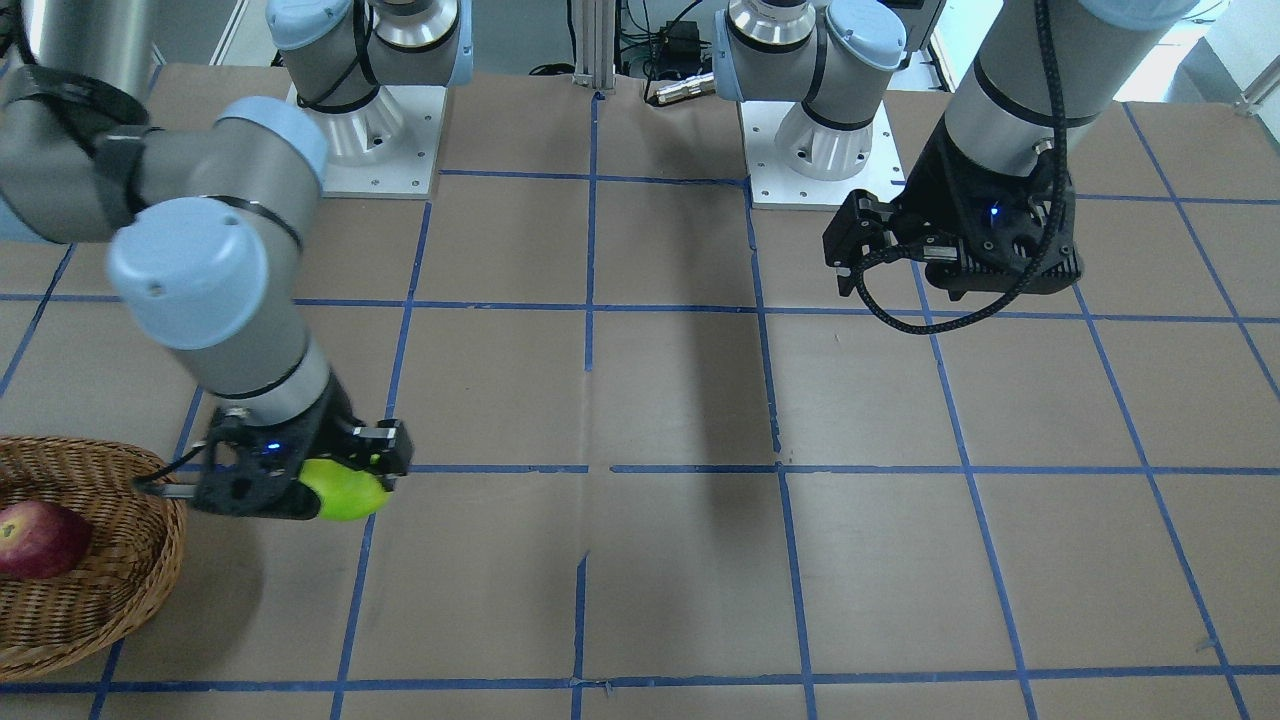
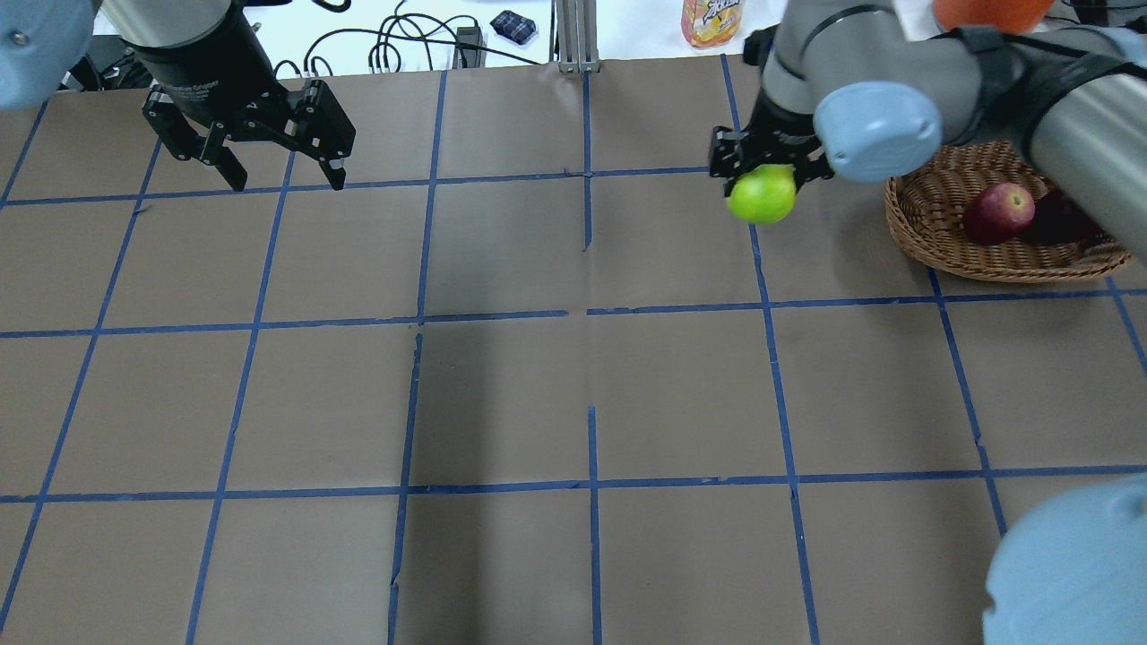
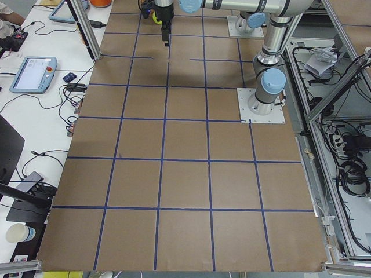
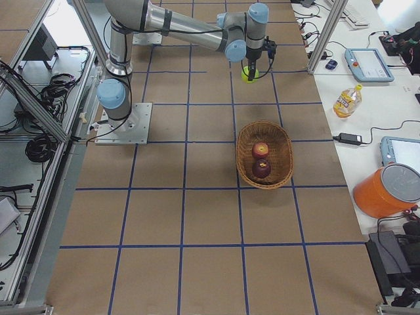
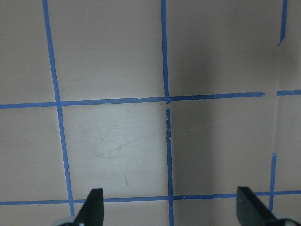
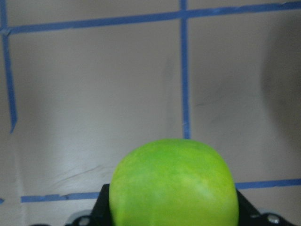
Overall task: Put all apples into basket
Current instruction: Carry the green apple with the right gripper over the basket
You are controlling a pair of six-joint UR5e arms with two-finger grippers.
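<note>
The right tool pinches the green apple between its fingers, apparently lifted off the counter and near the basket but not yet over it. The red apple and the maroon apple lie close together inside the basket, seemingly touching, so this looks like the last fruit to bring in. The left tool hangs with its fingers spread and nothing between them, well apart from all of this (its wrist view shows only bare counter between the two tips). I judge the green apple firm and fairly weighty for its size, with a smooth, waxy, rounded skin that can slide out of a pinch. The safest hold is across its widest part; here the fingers seem to sit on the upper half, so a jolt could squeeze it out downward. It would bruise if dropped, so it wants lowering into the free space beside the other two and not releasing from height. The wicker looks light and might skid if the arm nudges its rim. The counter is flat, covered in brown sheeting with a few seams and marked into squares by blue tape; a loose apple would roll freely on it. Around it stand metal frame posts and a side bench with a bottle, an orange bucket, a handheld screen and cables.
</note>
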